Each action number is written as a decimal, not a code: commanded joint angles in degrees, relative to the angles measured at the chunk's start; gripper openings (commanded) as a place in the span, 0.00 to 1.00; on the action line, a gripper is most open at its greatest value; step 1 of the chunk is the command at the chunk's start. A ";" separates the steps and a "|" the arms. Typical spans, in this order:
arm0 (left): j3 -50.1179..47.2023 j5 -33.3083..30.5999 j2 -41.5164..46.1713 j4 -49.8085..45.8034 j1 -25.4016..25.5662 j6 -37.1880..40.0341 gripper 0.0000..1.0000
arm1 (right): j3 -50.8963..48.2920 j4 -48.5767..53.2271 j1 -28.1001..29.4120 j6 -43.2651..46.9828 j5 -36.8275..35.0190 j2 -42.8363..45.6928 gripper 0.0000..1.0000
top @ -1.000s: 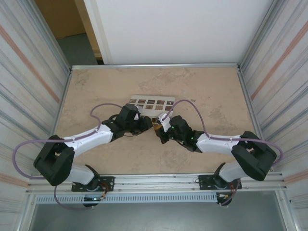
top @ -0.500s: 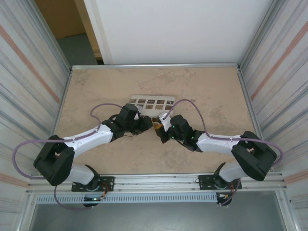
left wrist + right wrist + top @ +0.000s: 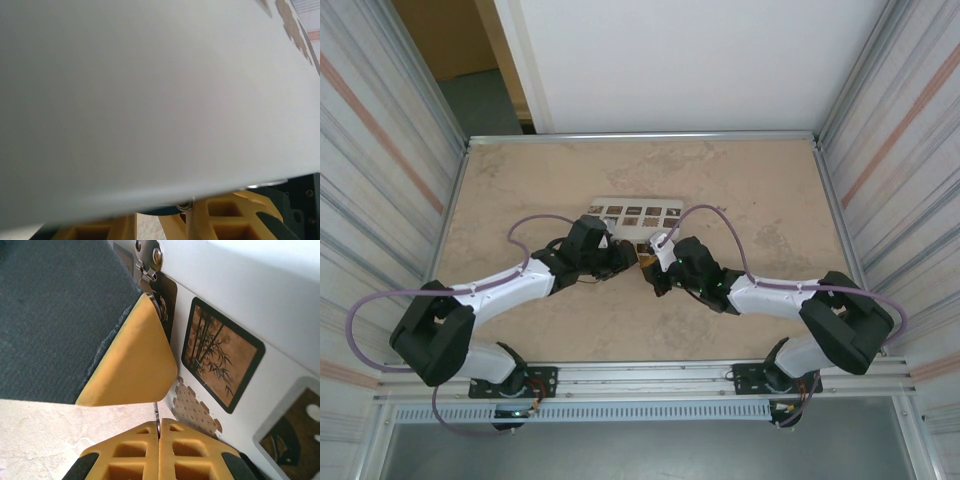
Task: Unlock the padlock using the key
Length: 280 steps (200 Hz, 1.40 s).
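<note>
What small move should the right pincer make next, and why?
Probably ease the right pincer slightly forward: it is shut on a thin metal strip, likely the key, whose tip reaches the left pincer's finger near the silver hasp; insertion cannot be confirmed.

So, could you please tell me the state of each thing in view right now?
Left tool: partly open; whether it is closed on something cannot be told.
Right tool: shut on a thin metal strip, likely the key.
Padlock: mostly hidden; locked or unlocked cannot be told.
Box: lying flat, both tools at its near edge.
</note>
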<state>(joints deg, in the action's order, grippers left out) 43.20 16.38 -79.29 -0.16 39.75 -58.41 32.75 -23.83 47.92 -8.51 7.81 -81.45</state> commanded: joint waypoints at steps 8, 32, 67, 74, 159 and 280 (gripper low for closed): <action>-0.14 2.06 2.03 2.80 -0.13 -0.30 0.09 | 2.49 -2.15 0.18 -0.71 1.24 -0.53 0.00; -0.12 2.22 1.95 2.53 -0.17 -0.21 0.09 | 2.78 -3.03 -0.41 -1.24 2.06 -0.12 0.00; -0.06 2.92 1.68 2.46 -0.19 -0.21 0.09 | 3.98 -2.97 -0.81 -0.90 3.39 0.50 0.00; -0.11 2.99 1.68 2.45 -0.13 -0.21 0.09 | 4.27 -2.89 -0.89 -0.73 3.64 0.57 0.00; -0.28 3.73 1.15 2.97 0.03 -0.82 0.09 | 6.24 -3.21 -1.60 -0.84 7.32 1.55 0.00; -0.01 3.95 1.76 2.16 0.22 -1.06 0.09 | 5.75 -5.08 0.16 3.65 -3.85 0.40 0.00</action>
<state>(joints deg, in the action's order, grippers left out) 43.20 16.86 -79.29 0.27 39.11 -58.87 35.68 -19.86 47.62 -7.55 7.68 -81.73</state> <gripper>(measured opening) 0.262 0.059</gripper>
